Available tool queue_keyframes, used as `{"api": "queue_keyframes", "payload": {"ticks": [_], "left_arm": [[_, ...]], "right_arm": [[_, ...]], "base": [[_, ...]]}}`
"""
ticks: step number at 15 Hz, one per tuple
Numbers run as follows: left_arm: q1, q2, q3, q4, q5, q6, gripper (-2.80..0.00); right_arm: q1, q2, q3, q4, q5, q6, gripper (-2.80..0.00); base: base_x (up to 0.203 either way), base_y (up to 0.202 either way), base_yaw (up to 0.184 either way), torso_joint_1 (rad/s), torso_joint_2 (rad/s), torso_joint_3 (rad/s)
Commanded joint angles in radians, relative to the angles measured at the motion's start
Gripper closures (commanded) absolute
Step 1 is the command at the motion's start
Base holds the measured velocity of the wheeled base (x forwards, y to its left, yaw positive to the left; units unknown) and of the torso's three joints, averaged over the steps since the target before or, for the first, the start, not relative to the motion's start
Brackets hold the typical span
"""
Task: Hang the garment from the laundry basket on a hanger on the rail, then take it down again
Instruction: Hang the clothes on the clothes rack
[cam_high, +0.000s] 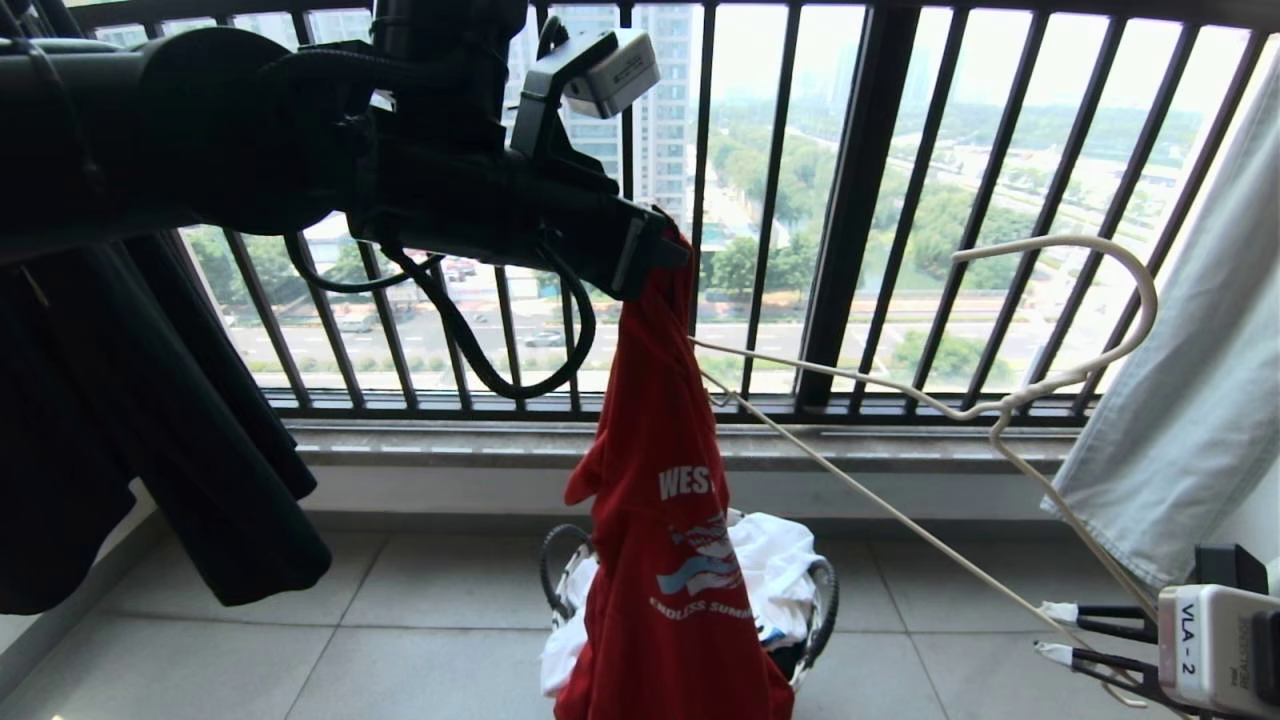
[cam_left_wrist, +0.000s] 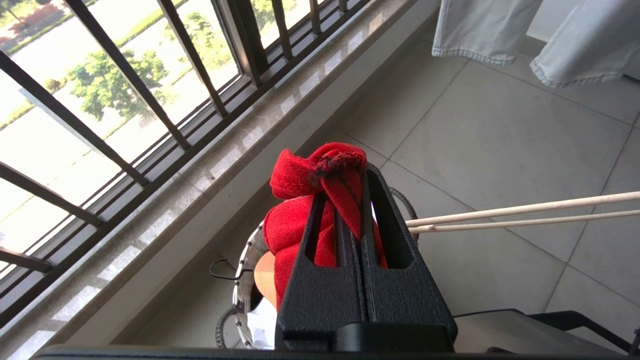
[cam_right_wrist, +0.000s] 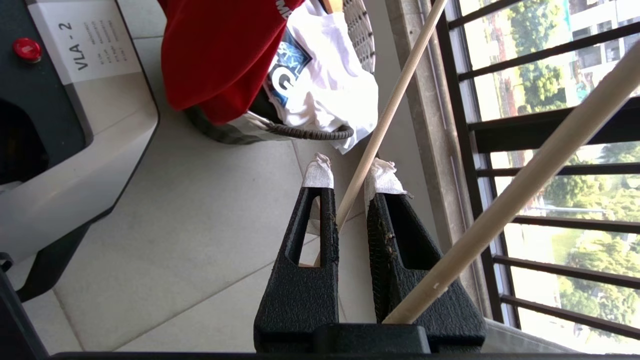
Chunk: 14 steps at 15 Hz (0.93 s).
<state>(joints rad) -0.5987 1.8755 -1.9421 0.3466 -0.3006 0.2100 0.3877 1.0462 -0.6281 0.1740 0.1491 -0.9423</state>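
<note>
Red garment (cam_high: 665, 560) hangs bunched from the left end effector (cam_left_wrist: 350, 172), whose fingers are pressed together on the fabric, directly above the laundry basket (cam_high: 822, 600) on the floor. The right end effector (cam_right_wrist: 349, 182), lower and to the right, pinches one rod of the hanger (cam_high: 1050, 390) between taped fingertips.

Pale tiled floor (cam_high: 420, 620) — laundry basket (cam_high: 822, 610) standing on it.

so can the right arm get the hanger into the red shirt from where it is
Probably yes. The right end effector grips the hanger low at the right, and its far end already reaches the red shirt that the left end effector holds up above the basket. Nothing stands between them.
</note>
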Motion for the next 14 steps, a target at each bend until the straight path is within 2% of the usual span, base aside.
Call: {"api": "queue_keyframes", "payload": {"ticks": [1, 3, 5, 8, 14], "left_arm": [[0.0, 0.026, -0.001, 0.002, 0.001, 0.015, 0.0], [0.015, 0.023, 0.002, 0.013, 0.032, 0.053, 0.0], [0.034, 0.021, 0.01, 0.038, 0.047, 0.058, 0.0], [0.04, 0.041, 0.009, 0.037, 0.064, 0.071, 0.0], [0.03, 0.053, 0.008, 0.034, 0.057, 0.071, 0.0]], "right_arm": [[0.005, 0.005, 0.006, 0.001, 0.001, -0.006, 0.0], [0.002, 0.005, 0.014, 0.0, 0.001, -0.004, 0.0], [-0.027, 0.003, 0.016, -0.002, 0.003, -0.002, 0.0], [-0.023, 0.001, 0.018, -0.002, 0.005, -0.004, 0.0], [0.008, 0.032, 0.007, -0.007, 0.006, -0.004, 0.0]], "base": [[0.0, 0.0, 0.0, 0.0, 0.0, 0.0], [0.0, 0.0, 0.0, 0.0, 0.0, 0.0], [0.0, 0.0, 0.0, 0.0, 0.0, 0.0], [0.0, 0.0, 0.0, 0.0, 0.0, 0.0], [0.0, 0.0, 0.0, 0.0, 0.0, 0.0]]}}
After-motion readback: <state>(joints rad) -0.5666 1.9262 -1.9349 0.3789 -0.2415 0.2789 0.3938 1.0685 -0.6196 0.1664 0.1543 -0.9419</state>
